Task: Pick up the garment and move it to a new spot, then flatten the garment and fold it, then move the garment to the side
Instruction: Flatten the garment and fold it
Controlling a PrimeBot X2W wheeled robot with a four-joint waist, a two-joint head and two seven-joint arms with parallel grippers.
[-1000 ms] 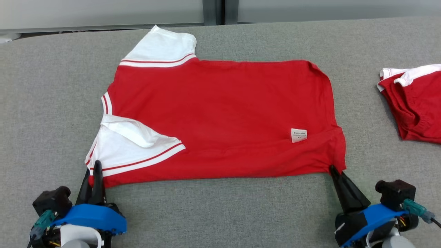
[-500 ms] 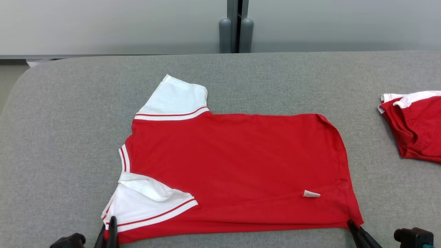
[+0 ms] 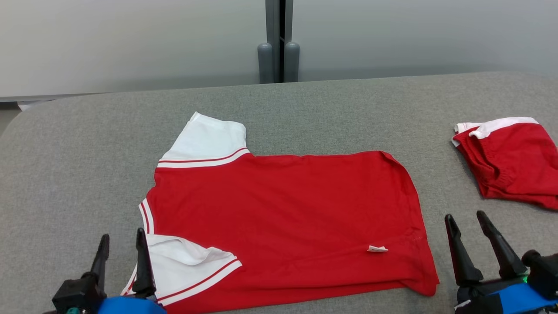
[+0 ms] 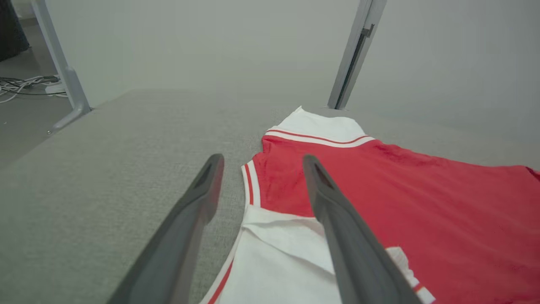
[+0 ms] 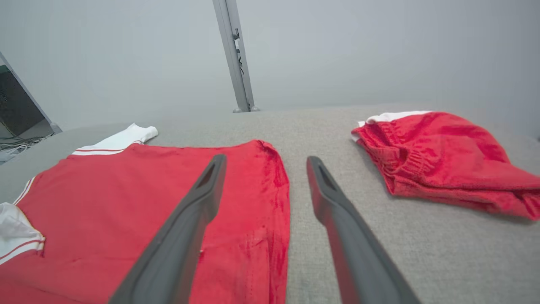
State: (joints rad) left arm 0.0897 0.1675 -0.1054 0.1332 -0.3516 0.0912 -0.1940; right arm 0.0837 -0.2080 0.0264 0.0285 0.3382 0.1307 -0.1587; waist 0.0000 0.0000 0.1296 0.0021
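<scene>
Two garments on grey table (image 3: pixel 78 144).
One red shirt (image 3: pixel 283 209), white sleeves, flat at frame centre; one white label (image 3: pixel 377 249) near lower right hem.
One red bundle (image 3: pixel 510 170), likely shorts, cut by right frame edge, well apart from shirt.
Two end effectors:
- left end effector (image 3: pixel 122 235), lower left, fingers apart, at near sleeve.
- right end effector (image 3: pixel 464 216), lower right, fingers apart, beside hem.

Both empty.
</scene>
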